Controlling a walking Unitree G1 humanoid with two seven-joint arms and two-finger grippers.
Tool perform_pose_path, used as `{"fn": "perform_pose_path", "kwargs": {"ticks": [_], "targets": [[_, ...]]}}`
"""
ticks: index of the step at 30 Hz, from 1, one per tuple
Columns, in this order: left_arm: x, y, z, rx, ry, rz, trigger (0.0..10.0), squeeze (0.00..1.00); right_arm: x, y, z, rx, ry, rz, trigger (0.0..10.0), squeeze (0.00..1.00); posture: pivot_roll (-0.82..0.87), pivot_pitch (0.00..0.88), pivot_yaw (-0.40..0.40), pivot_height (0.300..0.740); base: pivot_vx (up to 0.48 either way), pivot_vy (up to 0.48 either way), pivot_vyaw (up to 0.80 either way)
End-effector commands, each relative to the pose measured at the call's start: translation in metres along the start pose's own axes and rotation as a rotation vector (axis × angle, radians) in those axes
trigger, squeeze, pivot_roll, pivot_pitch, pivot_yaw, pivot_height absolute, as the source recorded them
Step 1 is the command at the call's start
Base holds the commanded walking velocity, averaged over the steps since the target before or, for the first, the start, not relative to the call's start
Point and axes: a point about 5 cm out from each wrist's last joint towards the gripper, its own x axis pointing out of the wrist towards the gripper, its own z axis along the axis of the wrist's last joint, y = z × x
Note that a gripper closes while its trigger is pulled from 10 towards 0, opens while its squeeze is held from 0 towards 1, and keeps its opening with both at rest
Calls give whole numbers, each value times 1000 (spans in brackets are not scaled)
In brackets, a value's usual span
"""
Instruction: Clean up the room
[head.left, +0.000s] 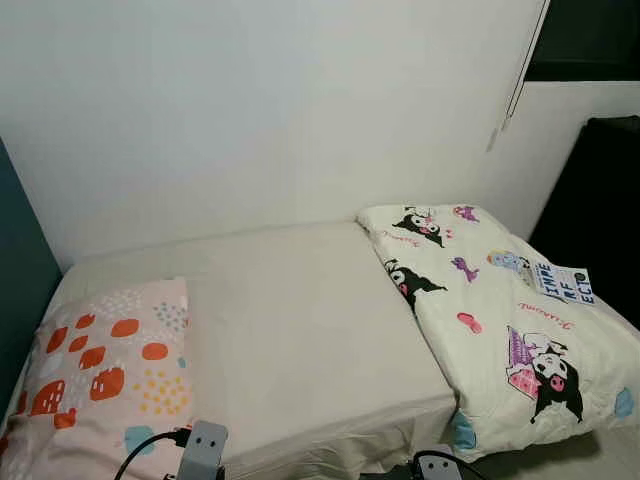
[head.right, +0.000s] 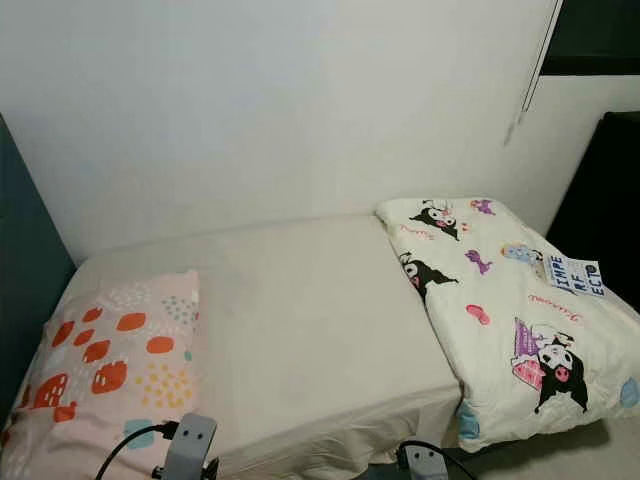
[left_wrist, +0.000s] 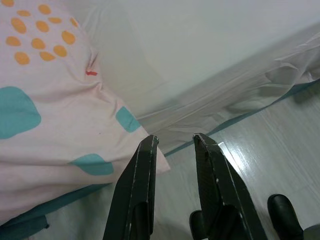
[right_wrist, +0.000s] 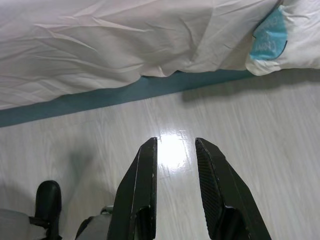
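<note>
A bed with a cream sheet (head.left: 300, 330) stands against the white wall. A pink pillow (head.left: 100, 375) with orange, yellow and teal spots lies at its left end. A white cartoon-print duvet (head.left: 490, 310) is folded over the right end, and a small printed card (head.left: 563, 283) rests on it. My left gripper (left_wrist: 175, 141) hangs open by the bed's front edge, just off the pillow's corner (left_wrist: 75, 125). High over the floor in front of the bed, my right gripper (right_wrist: 175, 142) is open with nothing between its fingers.
Pale wood-look floor (right_wrist: 240, 130) runs along the bed's front, with a teal bed base (right_wrist: 125, 92) under the sheet. A dark teal panel (head.left: 20, 270) stands at the left. A black piece of furniture (head.left: 600, 210) stands at the right. My black feet (right_wrist: 47, 197) show below.
</note>
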Motion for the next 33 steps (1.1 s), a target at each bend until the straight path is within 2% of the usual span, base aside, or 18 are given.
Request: {"fn": "perform_pose_path", "kwargs": {"ticks": [1, 6, 16, 20, 23, 26, 33], "targets": [[-1, -4, -3, -10, 17, -15, 10000, 0, 1, 2, 3, 29, -8, 15, 10000, 0, 6, 16, -45, 740, 0, 0, 0], [-1, -4, -3, -10, 19, -15, 10000, 0, 2, 5, 7, 69, -35, 21, 10000, 0, 6, 20, -42, 740, 0, 0, 0], [-3, -4, -7, -6, 22, -17, 10000, 0, 2, 6, 8, 25, -42, 16, 10000, 0, 10, 24, -41, 740, 0, 0, 0], [-5, -5, -10, -6, 33, -15, 10000, 0, 1, 4, 3, -18, -21, 15, 10000, 0, 9, 29, -42, 740, 0, 0, 0], [-6, -5, -13, -4, 47, -19, 10000, 0, 0, 3, 2, -16, -19, 10, 10000, 0, 9, 30, -38, 740, 0, 0, 0], [-12, -6, -26, 6, 106, -54, 10000, 0, -2, 3, -5, 0, 1, -4, 10000, 0, 9, 34, -18, 740, 0, 0, 0], [-15, -6, -33, -4, 130, -54, 10000, 0, -6, 4, -15, -9, 26, -1, 10000, 0, 17, 34, -37, 740, 0, 0, 0]]}}
